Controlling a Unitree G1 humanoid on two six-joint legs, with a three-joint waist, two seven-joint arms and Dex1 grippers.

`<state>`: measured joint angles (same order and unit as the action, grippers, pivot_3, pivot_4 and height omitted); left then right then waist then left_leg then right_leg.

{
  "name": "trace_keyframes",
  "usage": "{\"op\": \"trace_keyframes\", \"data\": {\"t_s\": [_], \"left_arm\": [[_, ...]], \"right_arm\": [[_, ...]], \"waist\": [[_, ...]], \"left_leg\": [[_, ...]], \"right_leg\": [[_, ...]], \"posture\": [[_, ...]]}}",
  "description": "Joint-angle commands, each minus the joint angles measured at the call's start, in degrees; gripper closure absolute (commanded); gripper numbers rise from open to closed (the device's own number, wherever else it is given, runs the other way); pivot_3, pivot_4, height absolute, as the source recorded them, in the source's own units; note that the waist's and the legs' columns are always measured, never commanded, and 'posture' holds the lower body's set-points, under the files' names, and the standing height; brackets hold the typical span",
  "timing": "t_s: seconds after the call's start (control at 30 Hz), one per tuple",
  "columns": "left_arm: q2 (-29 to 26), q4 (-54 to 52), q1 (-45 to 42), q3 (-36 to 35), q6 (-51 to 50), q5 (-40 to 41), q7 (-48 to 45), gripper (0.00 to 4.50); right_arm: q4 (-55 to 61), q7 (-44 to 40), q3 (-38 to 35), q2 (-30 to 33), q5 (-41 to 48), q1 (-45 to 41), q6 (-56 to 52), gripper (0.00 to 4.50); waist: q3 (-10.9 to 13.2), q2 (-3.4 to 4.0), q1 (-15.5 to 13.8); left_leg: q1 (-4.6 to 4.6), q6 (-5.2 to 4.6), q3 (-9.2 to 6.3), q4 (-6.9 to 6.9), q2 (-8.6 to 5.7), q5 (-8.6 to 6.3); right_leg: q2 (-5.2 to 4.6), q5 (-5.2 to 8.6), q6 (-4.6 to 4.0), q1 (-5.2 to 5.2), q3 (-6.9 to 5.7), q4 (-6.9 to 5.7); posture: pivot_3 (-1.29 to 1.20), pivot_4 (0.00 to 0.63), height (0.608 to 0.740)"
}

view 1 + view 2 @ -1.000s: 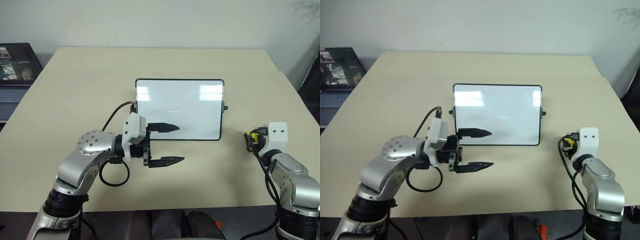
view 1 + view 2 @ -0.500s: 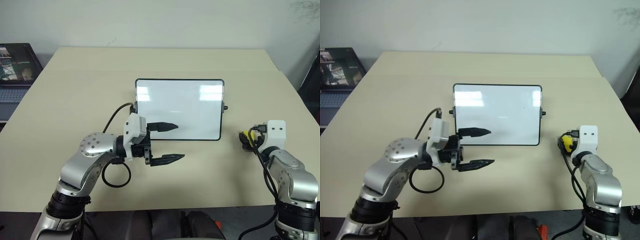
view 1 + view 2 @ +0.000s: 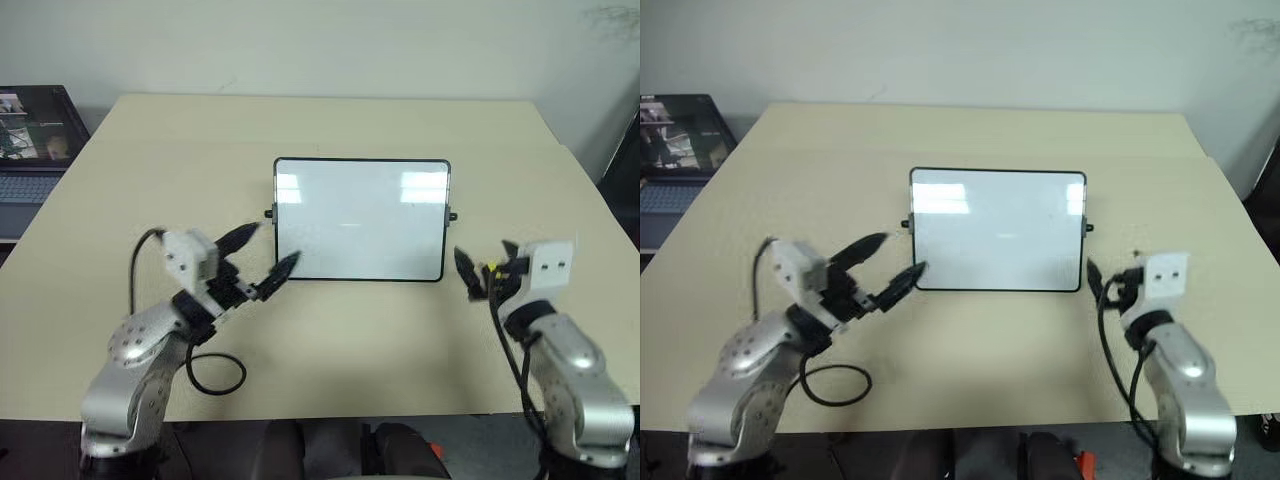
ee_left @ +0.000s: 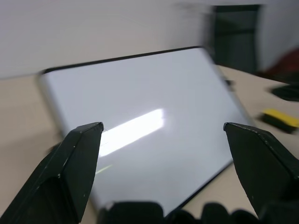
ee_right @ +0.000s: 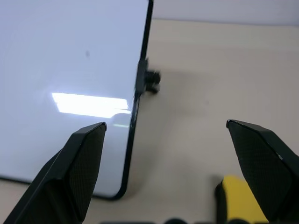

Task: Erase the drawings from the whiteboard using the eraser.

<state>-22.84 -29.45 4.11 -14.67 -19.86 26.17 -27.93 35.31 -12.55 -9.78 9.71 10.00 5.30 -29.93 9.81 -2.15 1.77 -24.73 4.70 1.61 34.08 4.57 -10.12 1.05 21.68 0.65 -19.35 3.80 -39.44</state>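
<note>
Whiteboard (image 3: 362,220) wiped bare — eraser (image 5: 239,199) on table (image 3: 330,330).

Whiteboard (image 3: 360,220): glossy white face, mirror-like light streaks, thin black frame, looks plastic. Table (image 3: 330,125): matt beige top, smooth, looks laminate. Eraser (image 5: 239,200): bright yellow block, matt, smooth. Left gripper (image 3: 258,258) and right gripper (image 5: 177,172): fingers (image 5: 79,163) black, matt, finely textured, plastic look. Cable (image 3: 215,375): black, smooth sheath. Wall (image 3: 320,40): matt white.
</note>
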Motion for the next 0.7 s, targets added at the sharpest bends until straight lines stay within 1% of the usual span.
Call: {"op": "trace_keyframes", "data": {"t_s": [0.03,0.1,0.13,0.2,0.3,0.37,0.47,0.63,0.7], "left_arm": [[3.2,-2.0,3.6,-0.5,7.0,-6.7,5.6,0.00],[5.1,-1.6,5.6,-0.4,9.5,-9.2,7.8,0.00],[5.8,-1.6,6.7,-0.5,10.9,-10.5,8.7,0.00],[7.4,-2.2,8.1,-0.3,11.9,-12.1,10.9,0.00],[9.7,-2.0,9.7,-1.3,12.5,-12.8,13.8,0.00],[11.5,-1.8,9.4,-1.1,12.4,-13.7,16.4,0.00],[11.8,-1.4,9.7,-0.9,13.7,-15.2,17.3,0.00],[12.1,0.2,12.2,-1.2,14.7,-15.9,17.8,0.00],[12.6,0.3,12.3,-0.3,14.4,-16.5,18.5,0.00]], "right_arm": [[-2.1,-0.2,3.5,-1.6,-3.1,4.2,14.6,0.02],[-4.1,-1.8,5.0,-1.1,-4.3,7.6,21.3,0.02],[-5.0,-2.7,4.5,-1.8,-2.6,8.9,23.5,0.02],[-7.0,-2.9,3.0,-2.7,-0.3,9.9,25.8,0.02],[-10.7,-3.8,4.0,-2.7,-0.6,9.7,29.4,0.02],[-13.3,-4.6,3.7,-2.0,-0.1,7.8,29.8,0.02],[-13.9,-5.2,4.4,-1.2,-0.6,6.2,30.0,0.02],[-10.0,-3.9,4.2,-1.1,-0.9,8.5,28.8,0.02],[-8.8,-3.9,3.4,-0.6,-0.1,8.7,27.9,0.02]], "waist": [[0.0,-0.01,0.0],[0.0,-0.04,-0.1],[0.0,-0.05,-0.1],[-0.1,-0.10,-0.1],[-0.1,-0.14,0.1],[-0.1,-0.16,0.1],[-0.1,-0.16,0.1],[-0.1,-0.15,0.0],[-0.1,-0.16,0.0]], "left_leg": [[0.02,-0.03,-0.02,0.02,0.00,-0.02],[0.07,-0.09,-0.06,0.06,-0.05,-0.03],[0.13,-0.12,-0.06,0.07,-0.05,-0.02],[0.31,-0.14,-0.05,0.08,-0.06,0.00],[0.52,-0.18,-0.03,0.09,-0.05,0.03],[0.61,-0.19,-0.01,0.09,-0.04,0.04],[0.62,-0.20,0.02,0.09,-0.05,0.04],[0.58,-0.19,0.05,0.06,-0.06,0.03],[0.57,-0.18,0.08,0.04,-0.06,0.03]], "right_leg": [[0.00,0.00,0.00,0.01,-0.03,-0.04],[-0.02,0.00,0.00,0.05,-0.08,-0.17],[-0.03,-0.01,0.02,0.07,-0.09,-0.21],[-0.05,0.07,0.16,0.20,-0.07,-0.33],[-0.05,0.08,0.18,0.29,-0.02,-0.50],[-0.04,0.08,0.18,0.32,0.05,-0.53],[-0.02,0.08,0.17,0.32,0.08,-0.53],[-0.02,0.04,0.09,0.32,0.09,-0.50],[-0.02,0.05,0.08,0.30,0.13,-0.47]], "posture": [[0.00,0.150,0.740],[0.00,0.150,0.740],[0.00,0.150,0.740],[0.00,0.150,0.740],[0.00,0.150,0.740],[0.00,0.150,0.740],[0.00,0.150,0.740],[0.00,0.150,0.740],[0.00,0.150,0.740]]}}
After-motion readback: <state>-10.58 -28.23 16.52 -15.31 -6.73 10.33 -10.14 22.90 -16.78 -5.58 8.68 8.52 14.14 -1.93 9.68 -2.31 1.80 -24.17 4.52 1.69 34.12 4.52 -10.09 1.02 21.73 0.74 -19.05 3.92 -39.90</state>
